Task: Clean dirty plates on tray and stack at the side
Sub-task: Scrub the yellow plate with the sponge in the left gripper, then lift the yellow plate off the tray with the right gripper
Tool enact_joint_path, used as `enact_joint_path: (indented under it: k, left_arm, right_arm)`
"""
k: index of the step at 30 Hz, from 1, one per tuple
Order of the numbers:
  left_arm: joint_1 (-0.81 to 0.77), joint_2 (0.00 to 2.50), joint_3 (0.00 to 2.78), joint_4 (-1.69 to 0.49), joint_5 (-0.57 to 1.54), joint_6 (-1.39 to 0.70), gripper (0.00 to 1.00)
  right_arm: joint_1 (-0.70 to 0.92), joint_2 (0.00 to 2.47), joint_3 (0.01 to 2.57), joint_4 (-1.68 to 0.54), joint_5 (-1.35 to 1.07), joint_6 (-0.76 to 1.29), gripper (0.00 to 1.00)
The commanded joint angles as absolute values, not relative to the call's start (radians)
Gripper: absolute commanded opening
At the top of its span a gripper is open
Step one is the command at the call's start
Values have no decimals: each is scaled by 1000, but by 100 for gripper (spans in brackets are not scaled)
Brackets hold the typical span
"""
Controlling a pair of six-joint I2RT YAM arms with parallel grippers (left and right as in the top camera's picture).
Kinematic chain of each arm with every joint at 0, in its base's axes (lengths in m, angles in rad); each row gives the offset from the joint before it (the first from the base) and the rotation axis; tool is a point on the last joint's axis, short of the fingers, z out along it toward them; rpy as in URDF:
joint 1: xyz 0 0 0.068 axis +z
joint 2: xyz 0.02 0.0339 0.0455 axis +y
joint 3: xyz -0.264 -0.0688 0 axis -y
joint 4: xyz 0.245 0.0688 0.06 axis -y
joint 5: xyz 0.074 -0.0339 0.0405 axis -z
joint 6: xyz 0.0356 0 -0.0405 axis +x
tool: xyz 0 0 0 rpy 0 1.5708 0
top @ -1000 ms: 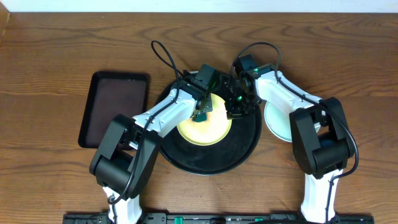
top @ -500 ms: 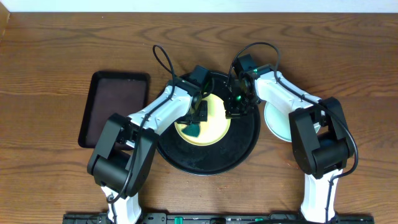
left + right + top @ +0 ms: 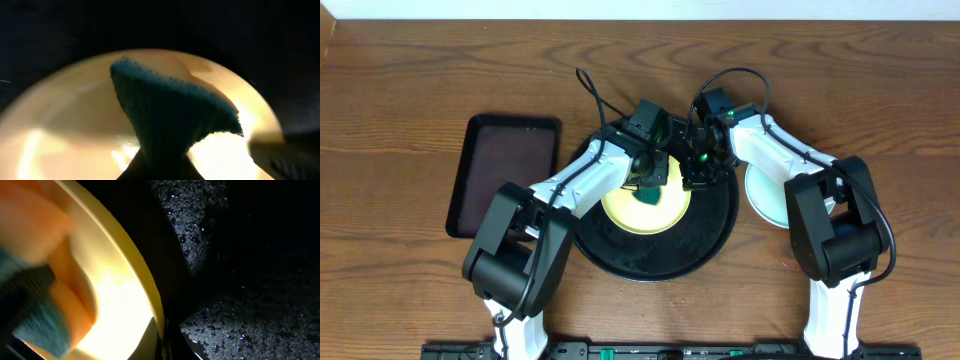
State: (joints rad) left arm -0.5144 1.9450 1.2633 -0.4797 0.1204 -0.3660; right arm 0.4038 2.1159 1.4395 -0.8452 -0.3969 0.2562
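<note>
**Cloth meets yellow plate on the black tray**

From overhead we see the yellow plate point(image 3: 665, 212) lying inside the black tray point(image 3: 710, 238), toward its upper left part, with both arms reaching in over it. The left gripper point(image 3: 646, 183) is clenched on a teal cloth point(image 3: 648, 197), which hangs onto the upper middle of the plate. In the left wrist view the cloth point(image 3: 170, 115) fans out from a pinched lower end across the pale yellow surface point(image 3: 55, 125); we make out no red smear there, though glare washes out much of the plate.

The right gripper point(image 3: 694, 182) sits at the plate's right edge. Its wrist camera shows the plate's rim point(image 3: 145, 285) running down to the fingertips point(image 3: 162, 342) at the bottom of the picture, where they appear clamped on that rim, with the speckled black tray point(image 3: 240, 255) just beyond. The cloth point(image 3: 35, 312) shows there as a blurred teal patch at lower left.

Outside the tray, just beside its right rim on the wooden table point(image 3: 400, 60), lies a mint-blue plate point(image 3: 765, 195), partly under the right arm; whether a second sits beneath it we cannot tell. A dark rectangular tray point(image 3: 505, 175) lies close by at the left.
</note>
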Motion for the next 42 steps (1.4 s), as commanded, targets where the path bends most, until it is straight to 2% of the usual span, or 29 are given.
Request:
enact_joint_path:
  k: [1,4,7,17,22,27,35,42]
  left_arm:
    - [-510,1962,1256,-472,-136,-379,7]
    - [-506,1961,1268,-522,-316,-464,7]
    - [-496,1961,1293,-583,-355,-477,8]
    - [-489,1900,1465,-830,-274,-475,7]
    - [-462,1798,1478,-855,-143,-446,7]
    - [-391,1730,1478,-901,-139,-446,7]
    - [-268,1733,1477,-897,-138,-447,11]
    - [-260,1734,1476,-900,-127,-447,11]
  right_arm:
    - [413,2167,1409,-855,-326,265,1]
    - [413,2167,1409,-856,-326,265,1]
    - [413,2167,1409,-856,-326,265,1]
    - [413,2167,1409,-855,-326,265,1]
    - [413,2164,1409,-859,-326,265,1]
    - [421,2109,1409,-858,-294,256,1]
    - [475,1872,1409,-890,87,285,1]
    - [605,1721,1409,-920,514,313,1]
